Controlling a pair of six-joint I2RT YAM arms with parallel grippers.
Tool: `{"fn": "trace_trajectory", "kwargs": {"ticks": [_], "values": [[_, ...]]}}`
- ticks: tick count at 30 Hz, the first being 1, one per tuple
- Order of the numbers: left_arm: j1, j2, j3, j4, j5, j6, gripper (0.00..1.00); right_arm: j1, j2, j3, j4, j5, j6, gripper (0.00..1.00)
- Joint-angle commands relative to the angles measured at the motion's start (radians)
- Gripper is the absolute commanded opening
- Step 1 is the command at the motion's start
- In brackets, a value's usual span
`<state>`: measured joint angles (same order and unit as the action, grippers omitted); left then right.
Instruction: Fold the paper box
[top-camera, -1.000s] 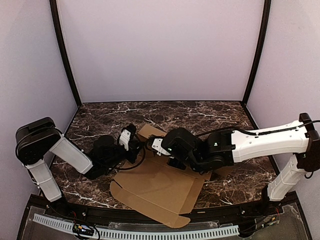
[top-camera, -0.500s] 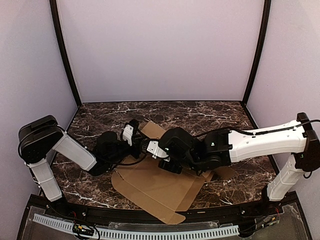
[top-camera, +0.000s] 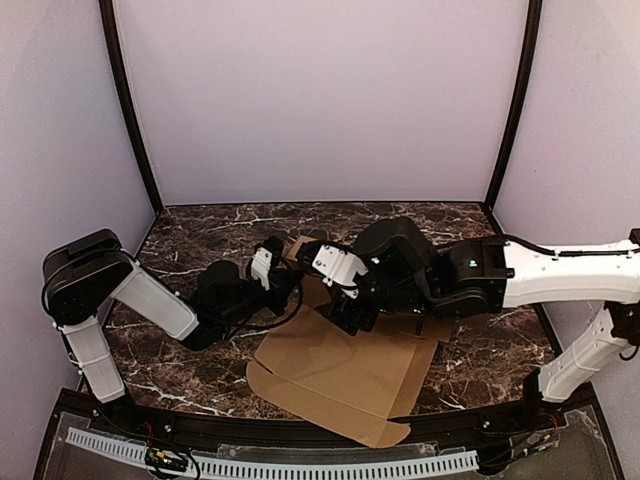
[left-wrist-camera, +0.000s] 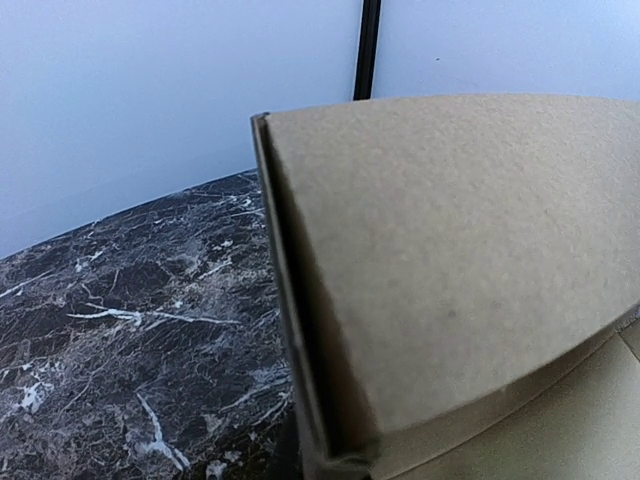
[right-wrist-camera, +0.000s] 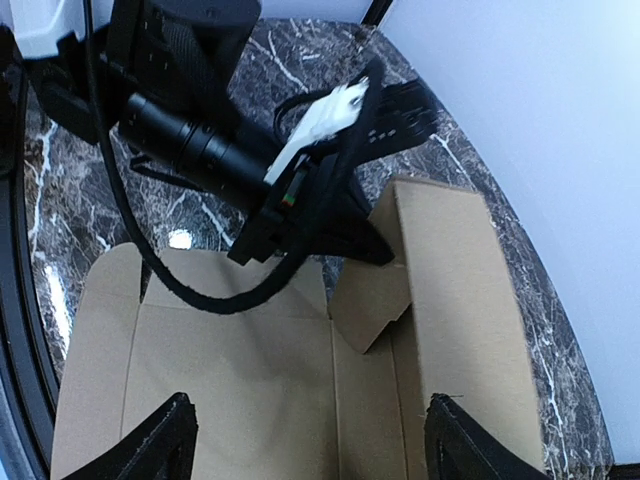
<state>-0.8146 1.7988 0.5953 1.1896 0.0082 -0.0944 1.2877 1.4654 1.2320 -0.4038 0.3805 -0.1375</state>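
The paper box (top-camera: 340, 372) is a flat brown cardboard sheet lying on the marble table, with a long side panel (right-wrist-camera: 455, 300) raised at its far edge. My left gripper (top-camera: 292, 284) is shut on a small corner flap (right-wrist-camera: 372, 300) at the sheet's far left. In the left wrist view that folded cardboard (left-wrist-camera: 450, 260) fills the right side and runs down into the jaws. My right gripper (right-wrist-camera: 312, 445) hangs open above the middle of the sheet, its fingertips (right-wrist-camera: 165, 440) wide apart and touching nothing.
The dark marble table (top-camera: 200, 235) is enclosed by pale walls and two black corner posts (top-camera: 130, 110). The sheet's near corner (top-camera: 385, 435) reaches over the table's front edge. The left arm's cable (right-wrist-camera: 180, 290) loops over the sheet's left part.
My right gripper has opened, let go of the sheet and lifted up. The left gripper moved right with the flap, and the sheet slid right.
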Motion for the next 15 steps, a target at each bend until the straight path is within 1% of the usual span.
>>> {"fn": "trace_trajectory", "kwargs": {"ticks": [1, 2, 4, 10, 13, 15], "values": [[-0.004, -0.063, 0.039, -0.128, -0.012, -0.020, 0.01, -0.016, -0.099, 0.009, 0.019, -0.031, 0.057, 0.78], [-0.004, -0.084, 0.049, -0.159, -0.024, -0.020, 0.01, -0.019, -0.117, 0.008, 0.019, -0.036, 0.063, 0.79], [-0.004, -0.116, 0.065, -0.311, -0.063, -0.024, 0.01, -0.027, -0.143, 0.006, 0.018, -0.045, 0.073, 0.80], [-0.004, -0.243, 0.055, -0.549, -0.154, -0.045, 0.01, -0.067, -0.178, -0.003, 0.011, -0.034, 0.100, 0.80], [-0.004, -0.310, 0.057, -0.649, -0.159, -0.055, 0.01, -0.104, -0.170, 0.015, 0.010, -0.065, 0.135, 0.80], [-0.004, -0.338, 0.071, -0.728, -0.140, -0.055, 0.01, -0.136, -0.154, 0.035, 0.010, -0.118, 0.182, 0.79]]}}
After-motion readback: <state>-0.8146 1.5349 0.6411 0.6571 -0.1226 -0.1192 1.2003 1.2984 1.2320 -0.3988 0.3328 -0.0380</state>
